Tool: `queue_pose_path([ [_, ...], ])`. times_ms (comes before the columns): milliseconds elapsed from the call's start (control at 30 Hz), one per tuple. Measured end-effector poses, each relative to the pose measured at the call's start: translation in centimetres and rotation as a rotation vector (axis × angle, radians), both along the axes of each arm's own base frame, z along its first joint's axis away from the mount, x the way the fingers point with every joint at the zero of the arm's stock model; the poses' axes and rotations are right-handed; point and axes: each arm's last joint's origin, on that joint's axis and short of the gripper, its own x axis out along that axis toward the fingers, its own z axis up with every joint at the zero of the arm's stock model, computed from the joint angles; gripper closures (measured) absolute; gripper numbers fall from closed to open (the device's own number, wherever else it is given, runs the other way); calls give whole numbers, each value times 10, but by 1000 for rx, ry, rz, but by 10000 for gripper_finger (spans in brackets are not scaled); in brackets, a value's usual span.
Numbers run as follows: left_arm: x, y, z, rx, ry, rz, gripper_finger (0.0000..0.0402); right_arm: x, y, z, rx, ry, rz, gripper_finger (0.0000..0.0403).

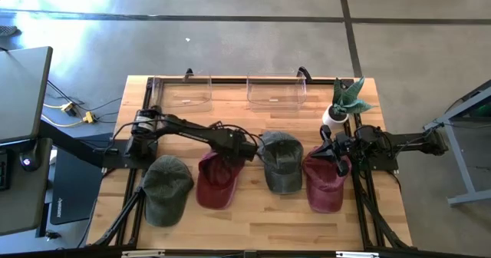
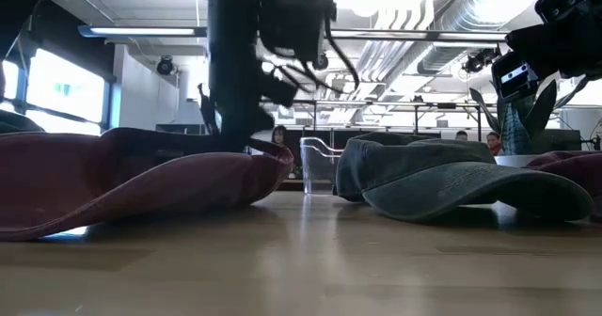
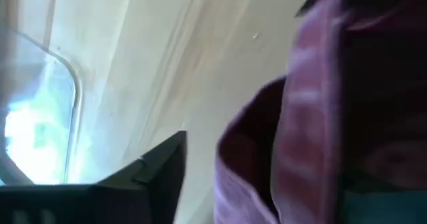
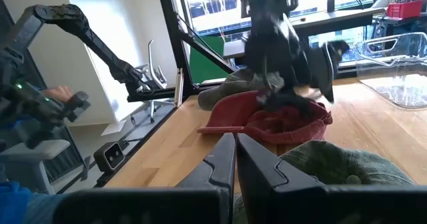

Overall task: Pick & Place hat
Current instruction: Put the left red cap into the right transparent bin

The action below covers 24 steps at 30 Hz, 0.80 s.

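Note:
Several hats lie in a row on the wooden table (image 1: 253, 219): a green one (image 1: 165, 189), a maroon one (image 1: 217, 180), a grey-green one (image 1: 281, 162) and a second maroon one (image 1: 326, 183). My left gripper (image 1: 239, 149) reaches from the left, slanting down over the far rim of the left maroon hat (image 2: 141, 180). It is open, with one dark finger (image 3: 157, 174) beside the hat's rim (image 3: 257, 151). At the table's right edge my right gripper (image 4: 235, 159) waits level and shut, holding nothing. My left gripper stands open at the far rim (image 3: 240, 137) of the left maroon hat, coming slanting down from the table's left. I cannot tell whether a finger touches the cloth. The hat lies flat on the table.
Two clear plastic bins (image 1: 184, 93) (image 1: 276, 93) stand at the table's far edge, and a potted plant (image 1: 344, 104) at the far right corner. Bare wood lies along the near edge. People sit in the room beyond the table (image 2: 279, 137).

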Motion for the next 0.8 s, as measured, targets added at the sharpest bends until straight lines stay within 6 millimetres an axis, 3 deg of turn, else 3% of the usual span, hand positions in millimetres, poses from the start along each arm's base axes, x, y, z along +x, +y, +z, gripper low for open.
queue_pose_path([
  [100, -1, 1, -9, 32, 68, -7, 274, 0, 0, 0, 0, -1, 0, 391],
  [233, -3, 0, 1, 74, 102, 0, 384, 0, 0, 0, 0, -1, 0, 391],
  [367, -3, -13, 29, 201, 69, 72, 383, 0, 0, 0, 0, -2, 0, 391],
  [500, -2, -40, 63, 320, -65, 111, 398, 0, 0, 0, 0, 0, 0, 391],
  [667, 1, -73, 82, 384, -243, 61, 399, 0, 0, 0, 0, 0, 0, 391],
  [800, -2, -81, 83, 478, -324, 68, 399, 0, 0, 0, 0, -1, 0, 391],
])
